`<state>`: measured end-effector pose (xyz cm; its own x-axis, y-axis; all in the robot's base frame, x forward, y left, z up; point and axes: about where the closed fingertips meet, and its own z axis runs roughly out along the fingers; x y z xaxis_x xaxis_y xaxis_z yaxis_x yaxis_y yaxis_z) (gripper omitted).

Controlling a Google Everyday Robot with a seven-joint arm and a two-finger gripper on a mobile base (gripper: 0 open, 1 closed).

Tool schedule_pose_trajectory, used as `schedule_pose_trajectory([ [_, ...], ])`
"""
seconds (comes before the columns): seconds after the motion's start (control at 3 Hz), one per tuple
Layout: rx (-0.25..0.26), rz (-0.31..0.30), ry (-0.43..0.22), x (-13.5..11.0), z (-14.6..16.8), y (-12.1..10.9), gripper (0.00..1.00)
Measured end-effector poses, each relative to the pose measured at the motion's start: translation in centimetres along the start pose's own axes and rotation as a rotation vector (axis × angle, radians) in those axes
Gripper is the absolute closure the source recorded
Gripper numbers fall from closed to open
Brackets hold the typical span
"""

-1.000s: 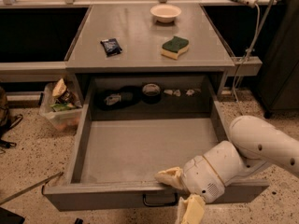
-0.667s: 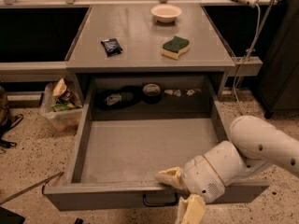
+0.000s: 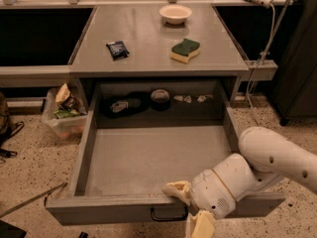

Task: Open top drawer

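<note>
The top drawer (image 3: 148, 157) is a wide grey metal drawer under the grey table, pulled far out towards me, with its deep tray showing. Its small black loop handle (image 3: 167, 215) sits at the middle of the front panel (image 3: 99, 213). My gripper (image 3: 188, 208) is at the drawer's front edge, just right of the handle. One cream finger (image 3: 176, 190) rests over the top rim of the front panel and the other (image 3: 200, 226) hangs below it. The fingers stand apart and hold nothing. My white arm (image 3: 267, 162) reaches in from the right.
At the back of the drawer lie a dark pouch (image 3: 121, 104), a tape roll (image 3: 160, 96) and small bits (image 3: 190, 98). On the tabletop (image 3: 148, 48) are a bowl (image 3: 175, 13), a green-and-yellow sponge (image 3: 185, 49) and a dark packet (image 3: 118, 49). A bin with trash (image 3: 64, 115) stands on the floor at left.
</note>
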<state>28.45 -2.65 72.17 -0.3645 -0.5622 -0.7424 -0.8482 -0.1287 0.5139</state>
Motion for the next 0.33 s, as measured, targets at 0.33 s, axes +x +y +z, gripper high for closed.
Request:
schedule_pose_trajectory([
  [0.33,0.000,0.000,0.000,-0.14,-0.17,-0.11,0.00],
])
